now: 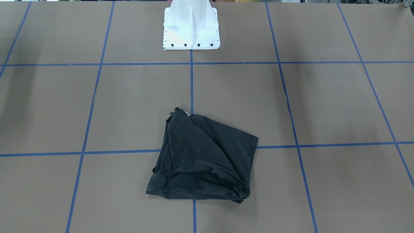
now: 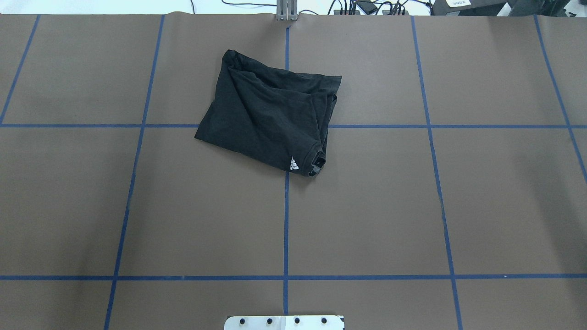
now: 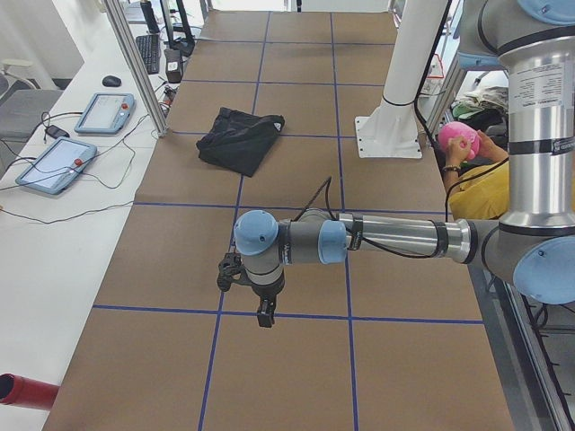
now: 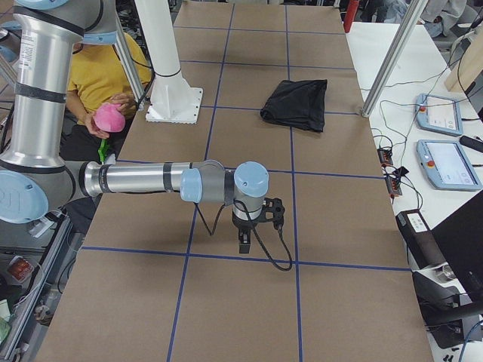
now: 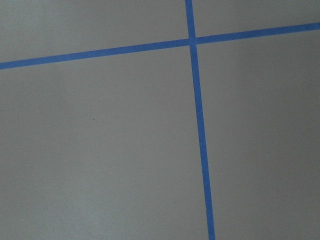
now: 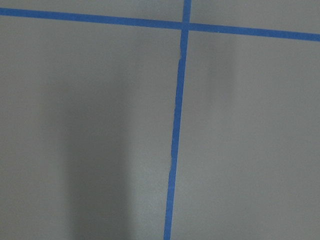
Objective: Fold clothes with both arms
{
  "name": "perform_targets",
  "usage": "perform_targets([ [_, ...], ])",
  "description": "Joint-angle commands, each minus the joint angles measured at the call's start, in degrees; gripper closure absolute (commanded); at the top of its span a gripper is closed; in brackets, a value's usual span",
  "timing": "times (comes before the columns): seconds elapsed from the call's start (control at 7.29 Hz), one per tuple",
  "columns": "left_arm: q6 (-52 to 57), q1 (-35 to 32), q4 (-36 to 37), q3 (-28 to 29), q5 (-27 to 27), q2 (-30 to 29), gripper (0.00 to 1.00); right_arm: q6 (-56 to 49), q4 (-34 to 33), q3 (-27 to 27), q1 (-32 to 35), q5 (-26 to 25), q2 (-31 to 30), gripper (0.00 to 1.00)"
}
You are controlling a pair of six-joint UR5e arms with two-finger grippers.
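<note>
Exterior left view, left arm (image 3: 395, 235): reached low across the brown table (image 2: 137, 206), its upper part cut off at the frame edge.
Left gripper (image 3: 266, 316): black, pointing down; seen only side-on, so I cannot tell whether the fingers were apart or together.
Right gripper (image 4: 244, 245): likewise pointing down, finger gap impossible to judge.
Wrist views: only matte brown paper and crossing blue tape (image 5: 197, 100).
T-shirt (image 2: 270, 119): black, soft, creased, bundled into a rough four-sided heap over a tape crossing, well apart from both grippers.
Print: hidden, except a small white three-bar mark (image 2: 294, 164) beside what was perhaps a sleeve opening; no legible lettering.
</note>
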Motion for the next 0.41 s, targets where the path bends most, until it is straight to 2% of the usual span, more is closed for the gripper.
perform_targets([
  [0.0,0.06,0.00,-0.10,-0.42,-0.52,-0.19,0.00,0.07,0.00,-0.17,0.00,-0.01,-0.24,0.00],
  [0.27,0.14,0.09,-0.36,-0.95,-0.52,-0.80,0.00,-0.19,0.00,-0.17,0.00,0.16,-0.41,0.00],
])
